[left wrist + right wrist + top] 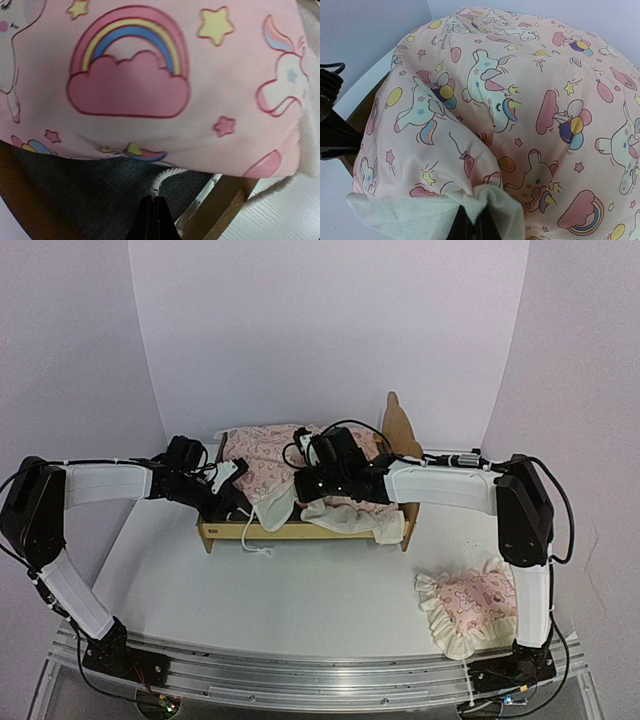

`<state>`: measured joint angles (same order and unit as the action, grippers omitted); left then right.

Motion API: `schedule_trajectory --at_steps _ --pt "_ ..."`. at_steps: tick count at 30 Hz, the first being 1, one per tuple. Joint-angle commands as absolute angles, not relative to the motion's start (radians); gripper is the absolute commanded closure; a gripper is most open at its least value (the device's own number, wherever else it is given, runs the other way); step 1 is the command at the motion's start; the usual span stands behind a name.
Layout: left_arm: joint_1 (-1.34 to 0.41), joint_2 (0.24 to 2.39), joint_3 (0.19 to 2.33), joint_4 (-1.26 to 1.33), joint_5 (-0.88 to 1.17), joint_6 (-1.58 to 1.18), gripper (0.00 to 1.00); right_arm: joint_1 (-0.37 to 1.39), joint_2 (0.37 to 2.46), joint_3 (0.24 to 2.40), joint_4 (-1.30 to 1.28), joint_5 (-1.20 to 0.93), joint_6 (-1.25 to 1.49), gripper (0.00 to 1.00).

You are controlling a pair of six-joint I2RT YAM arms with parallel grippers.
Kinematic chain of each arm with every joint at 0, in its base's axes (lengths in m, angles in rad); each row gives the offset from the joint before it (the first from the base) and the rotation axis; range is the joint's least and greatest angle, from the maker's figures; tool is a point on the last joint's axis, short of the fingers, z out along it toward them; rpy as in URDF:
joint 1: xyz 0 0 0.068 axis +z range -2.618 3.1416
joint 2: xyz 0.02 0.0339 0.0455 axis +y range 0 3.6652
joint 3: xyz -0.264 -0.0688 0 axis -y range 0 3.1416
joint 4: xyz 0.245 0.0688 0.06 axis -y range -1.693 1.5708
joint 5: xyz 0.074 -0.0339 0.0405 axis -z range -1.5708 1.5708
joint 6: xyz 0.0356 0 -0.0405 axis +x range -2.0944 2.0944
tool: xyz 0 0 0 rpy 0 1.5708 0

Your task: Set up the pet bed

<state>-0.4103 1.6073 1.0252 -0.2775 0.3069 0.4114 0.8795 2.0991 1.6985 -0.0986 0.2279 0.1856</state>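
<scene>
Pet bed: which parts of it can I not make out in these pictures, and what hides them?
Pet bed, hidden parts:
1. Grey base: top view, covered by the cushion, left arm and right arm; left wrist view, only a strip below the cushion.
2. Headboard: top view, lower part behind the right arm.
3. Far rail: every view, behind the cushion.

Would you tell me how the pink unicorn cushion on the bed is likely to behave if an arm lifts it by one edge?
Probably floppy: the cushion folds and bulges over the bed. It looks padded and light, so it should lift easily but sag. Its white fleecy underside likely grips rather than slips.
</scene>
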Motion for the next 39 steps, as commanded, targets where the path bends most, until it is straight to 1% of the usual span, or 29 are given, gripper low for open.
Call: schedule_trajectory --at_steps 1,6,12,20,24,29,32,34,39 --pt "-0.398 1.621 1.068 -0.216 0.304 0.441 1.00 0.872 2.043 1.692 -0.064 0.223 0.197 1.00" --pt "-0.412 1.627 1.052 -0.228 0.366 0.455 1.00 0.873 2.044 1.692 -0.061 0.225 0.192 1.00" --pt "-0.443 1.629 1.037 -0.316 0.451 0.417 1.00 0.873 2.045 1.692 -0.061 0.229 0.189 1.00" --pt "-0.439 1.638 1.045 -0.388 0.374 0.412 0.99 0.873 2.045 1.695 -0.061 0.225 0.187 1.00" --pt "-0.423 1.633 1.072 -0.443 0.362 0.439 0.85 0.872 2.054 1.699 -0.061 0.202 0.196 1.00" --pt "-0.416 1.619 1.179 -0.519 0.394 0.450 0.71 0.875 2.075 1.711 -0.061 0.159 0.222 1.00" --pt "-0.414 1.598 1.199 -0.562 0.423 0.483 0.64 0.882 2.092 1.718 -0.060 0.141 0.242 1.00" --pt "-0.412 1.576 1.184 -0.578 0.432 0.524 0.60 0.890 2.110 1.732 -0.060 0.113 0.256 1.00" --pt "-0.391 1.492 1.124 -0.588 0.503 0.680 0.58 0.897 2.168 1.772 -0.059 0.085 0.306 1.00"
